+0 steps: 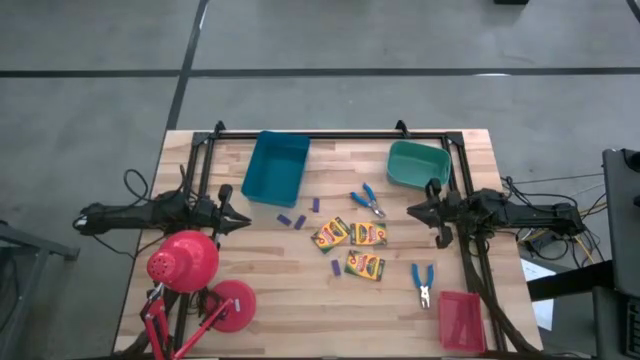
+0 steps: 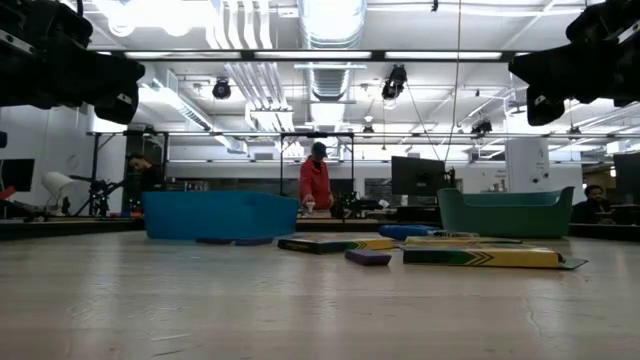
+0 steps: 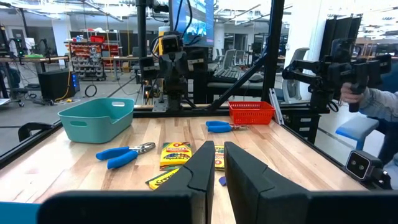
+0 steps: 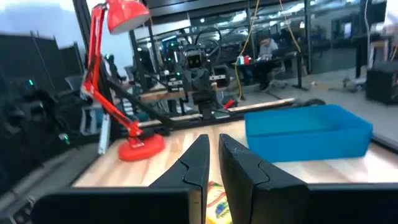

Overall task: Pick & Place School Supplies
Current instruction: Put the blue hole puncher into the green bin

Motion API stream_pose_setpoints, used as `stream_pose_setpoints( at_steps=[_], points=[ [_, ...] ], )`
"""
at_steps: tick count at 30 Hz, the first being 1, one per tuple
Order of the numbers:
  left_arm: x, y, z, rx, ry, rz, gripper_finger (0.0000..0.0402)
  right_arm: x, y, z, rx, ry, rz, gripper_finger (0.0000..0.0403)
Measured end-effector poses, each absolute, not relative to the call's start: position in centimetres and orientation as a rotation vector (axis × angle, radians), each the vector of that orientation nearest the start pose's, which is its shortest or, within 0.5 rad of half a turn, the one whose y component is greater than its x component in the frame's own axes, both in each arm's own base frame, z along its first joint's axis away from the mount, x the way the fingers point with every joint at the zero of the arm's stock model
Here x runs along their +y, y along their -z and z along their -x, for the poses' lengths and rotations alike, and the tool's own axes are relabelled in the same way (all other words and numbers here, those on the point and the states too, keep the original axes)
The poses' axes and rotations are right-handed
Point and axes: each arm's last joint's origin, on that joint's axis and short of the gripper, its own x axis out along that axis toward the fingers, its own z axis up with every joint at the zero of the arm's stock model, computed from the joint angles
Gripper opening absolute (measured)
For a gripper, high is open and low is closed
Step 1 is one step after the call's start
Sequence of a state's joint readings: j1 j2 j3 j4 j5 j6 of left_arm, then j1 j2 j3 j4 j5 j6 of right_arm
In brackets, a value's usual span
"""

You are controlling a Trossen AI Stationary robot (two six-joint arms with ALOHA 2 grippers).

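Crayon boxes (image 1: pixel 352 245), pliers (image 1: pixel 368 200) and purple sticks (image 1: pixel 292 220) lie loose mid-frame on the bench (image 1: pixel 300 300); blue tray (image 1: pixel 275 166) and teal tray (image 1: pixel 417 163) (upper frame) look empty. Left gripper (image 1: pixel 240 219) and right gripper (image 1: pixel 415 211), closed and empty, flank them. Sorting appears unstarted.

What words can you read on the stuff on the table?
"Crayola": on the yellow crayon box lying flat in the left wrist view.
"Crayola": on the nearer crayon box, partly hidden by the left gripper.
Third crayon box: print too small to read.
Pliers and trays: no text visible.
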State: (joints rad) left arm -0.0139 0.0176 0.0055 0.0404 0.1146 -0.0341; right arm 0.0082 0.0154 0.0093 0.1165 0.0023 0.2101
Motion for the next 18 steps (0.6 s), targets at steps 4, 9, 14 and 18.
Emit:
stream_pose_setpoints(
  at_steps=[4, 9, 14, 18],
  points=[
    [-0.5, -16.8, -9.8, -0.026, 0.129, 0.033, 0.004, -0.1, -17.8, -9.7, -0.129, 0.021, -0.232, 0.0036],
    [-0.5, -16.8, -9.8, -0.026, 0.129, 0.033, 0.0041, 0.0, -17.6, -9.9, -0.098, 0.026, -0.227, 0.0036],
    [-0.5, -16.8, -9.8, -0.026, 0.129, 0.033, 0.004, 0.0, -16.7, -10.2, -0.002, 0.038, -0.202, 0.0036],
    [-0.5, -16.8, -9.8, -0.025, 0.129, 0.033, 0.0041, -0.1, -16.3, -10.4, 0.044, 0.048, -0.143, 0.0036]
  ],
)
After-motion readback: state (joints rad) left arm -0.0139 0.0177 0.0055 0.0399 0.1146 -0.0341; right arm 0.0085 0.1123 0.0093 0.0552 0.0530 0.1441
